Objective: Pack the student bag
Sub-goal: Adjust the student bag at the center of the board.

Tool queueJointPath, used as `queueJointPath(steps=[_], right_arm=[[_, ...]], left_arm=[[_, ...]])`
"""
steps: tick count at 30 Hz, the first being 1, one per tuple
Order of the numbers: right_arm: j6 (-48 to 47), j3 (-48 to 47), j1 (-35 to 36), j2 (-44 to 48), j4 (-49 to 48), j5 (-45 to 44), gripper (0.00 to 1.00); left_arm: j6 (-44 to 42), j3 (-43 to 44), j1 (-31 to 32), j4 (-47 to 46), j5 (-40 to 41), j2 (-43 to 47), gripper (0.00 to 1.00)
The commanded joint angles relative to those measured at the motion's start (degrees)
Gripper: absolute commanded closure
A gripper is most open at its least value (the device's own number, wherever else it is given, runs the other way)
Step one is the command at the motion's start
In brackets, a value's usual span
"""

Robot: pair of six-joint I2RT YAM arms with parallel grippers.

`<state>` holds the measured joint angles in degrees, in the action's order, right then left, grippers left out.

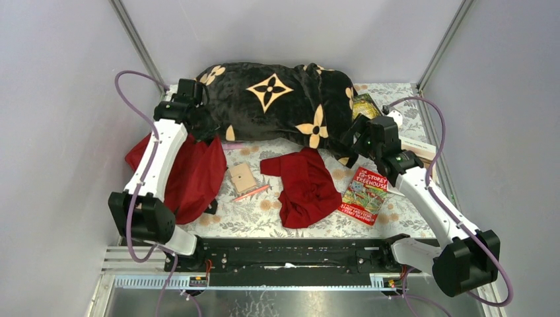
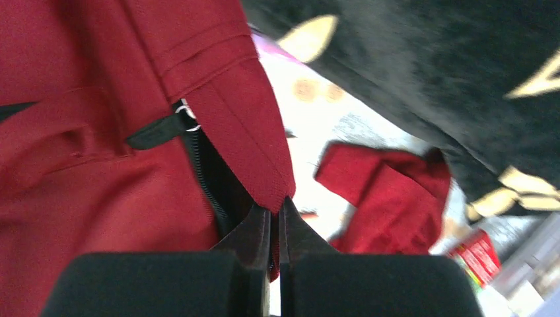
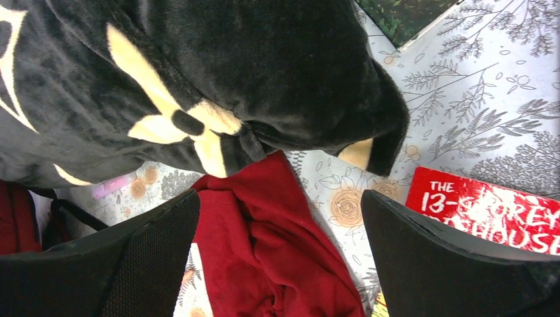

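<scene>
While the left gripper (image 2: 277, 221) pinches the student bag (image 2: 99, 165), seemingly holding it open, the right gripper (image 3: 279, 195) hovers (jaws wide).

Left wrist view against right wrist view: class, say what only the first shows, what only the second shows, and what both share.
Only the left wrist view shows the left gripper shut on an edge of the student bag, beside its black zipper. Only the right wrist view shows the right gripper open, fingers wide apart, a dark green book at the top edge, and a readable title on the red book. Both show the black plush blanket, the dark-red cloth and the red book, blurred in the left wrist view.
</scene>
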<state>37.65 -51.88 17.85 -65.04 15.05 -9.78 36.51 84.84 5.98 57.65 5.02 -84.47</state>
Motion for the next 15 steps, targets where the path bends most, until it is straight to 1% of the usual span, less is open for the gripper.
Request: queueJointPath(steps=[1,3,5,6,7,8,9,10,11,12,15], right_arm=[[1.08,-0.3,-0.11,-0.56,-3.77,2.36,0.0],[1.24,-0.24,-0.09,-1.1,-4.08,3.12,0.0],[1.36,-0.29,-0.09,-1.67,-4.11,3.51,0.0],[1.4,-0.25,-0.05,-1.94,-4.09,3.6,0.0],[1.34,-0.2,-0.1,-2.14,-4.11,3.7,0.0],[1.22,-0.16,-0.09,-2.27,-4.03,3.95,0.0],[0.86,-0.18,-0.09,-2.5,-3.84,4.27,0.0],[0.59,-0.08,-0.09,-2.47,-3.73,4.59,0.0],[0.46,0.16,-0.1,-2.42,-3.71,4.79,0.0],[0.33,0.57,-0.1,-2.29,-4.04,5.04,0.0],[0.14,1.45,-0.14,-2.18,-4.81,5.86,0.0]], left_arm=[[2.91,5.09,0.18,-8.17,-18.32,-4.69,1.0],[6.33,5.39,0.22,-13.46,-22.61,-7.09,0.95],[9.95,4.13,1.22,-19.66,-24.75,-8.96,0.9],[10.77,3.86,2.09,-22.09,-25.19,-9.93,0.8],[10.59,4.26,3.31,-23.05,-25.26,-11.0,0.6],[9.28,6.25,4.77,-22.52,-25.3,-12.15,0.37],[7.47,7.9,5.57,-21.13,-25.16,-13.06,0.2],[5.16,8.99,6.36,-19.75,-24.16,-13.41,0.09],[2.91,9.06,6.94,-18.47,-22.38,-12.97,0.06],[0.88,8.2,7.42,-17.55,-19.96,-11.82,0.05],[-4.54,-0.29,8.72,-17.06,-9.78,-4.56,0.05]])
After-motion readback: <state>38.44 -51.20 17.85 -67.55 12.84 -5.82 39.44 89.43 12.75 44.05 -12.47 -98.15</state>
